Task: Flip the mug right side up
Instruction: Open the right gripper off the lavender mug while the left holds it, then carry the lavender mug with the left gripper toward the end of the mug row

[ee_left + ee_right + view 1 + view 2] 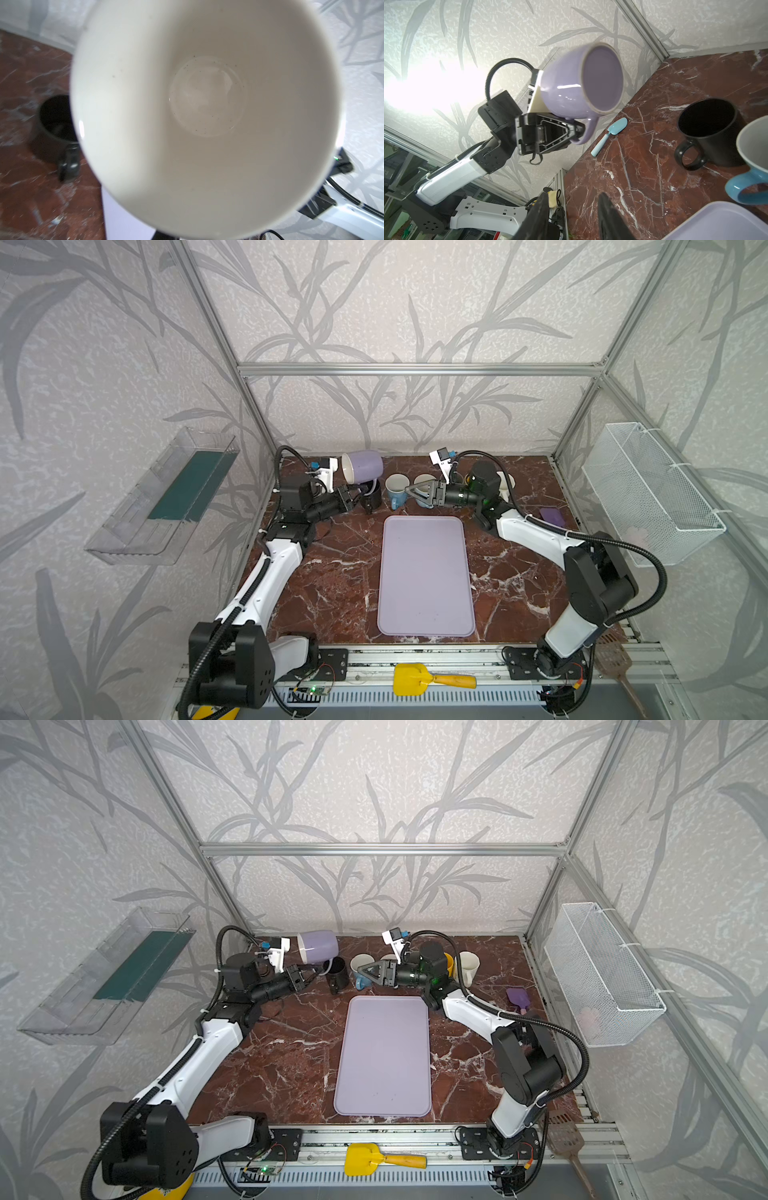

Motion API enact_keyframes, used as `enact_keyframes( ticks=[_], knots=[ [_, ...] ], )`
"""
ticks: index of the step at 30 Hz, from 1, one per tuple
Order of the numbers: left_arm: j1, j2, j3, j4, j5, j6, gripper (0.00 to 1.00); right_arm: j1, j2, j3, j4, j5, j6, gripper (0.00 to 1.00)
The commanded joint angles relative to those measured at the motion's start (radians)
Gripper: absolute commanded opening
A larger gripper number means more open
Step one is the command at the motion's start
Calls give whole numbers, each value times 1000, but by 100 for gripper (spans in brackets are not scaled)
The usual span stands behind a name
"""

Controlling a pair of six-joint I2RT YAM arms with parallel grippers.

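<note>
A lilac mug (365, 465) (319, 946) (571, 87) with a white inside hangs above the table's back left, tipped on its side. My left gripper (362, 490) (316, 970) (579, 128) is shut on its handle. The mug's mouth faces the left wrist camera, so its white inside (207, 104) fills that view and hides the jaws. My right gripper (408, 491) (361, 972) (572, 196) is open and holds nothing. It is held high near the back middle, pointing towards the lifted mug.
Upright at the back stand a black mug (372, 501) (710, 128), a blue mug (395, 489) (753, 166), a white mug (467, 967) and a yellow one (449, 965). A lilac tray (424, 576) lies mid-table. A light blue scoop (610, 135) lies at the back left and a purple brush (518, 998) on the right.
</note>
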Motion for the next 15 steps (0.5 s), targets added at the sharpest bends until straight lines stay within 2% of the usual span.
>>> enact_keyframes(
  ticks=[1,6,15],
  knots=[
    [13,-5,76,-58,-90,60,0,-1,-49,-8,28,3,-13,40],
    [16,6,114,-171,-161,100,0,-3,-49,-11,22,3,-18,40],
    [16,55,248,-488,-430,185,0,-4,-39,-9,39,-5,-4,40]
  ],
)
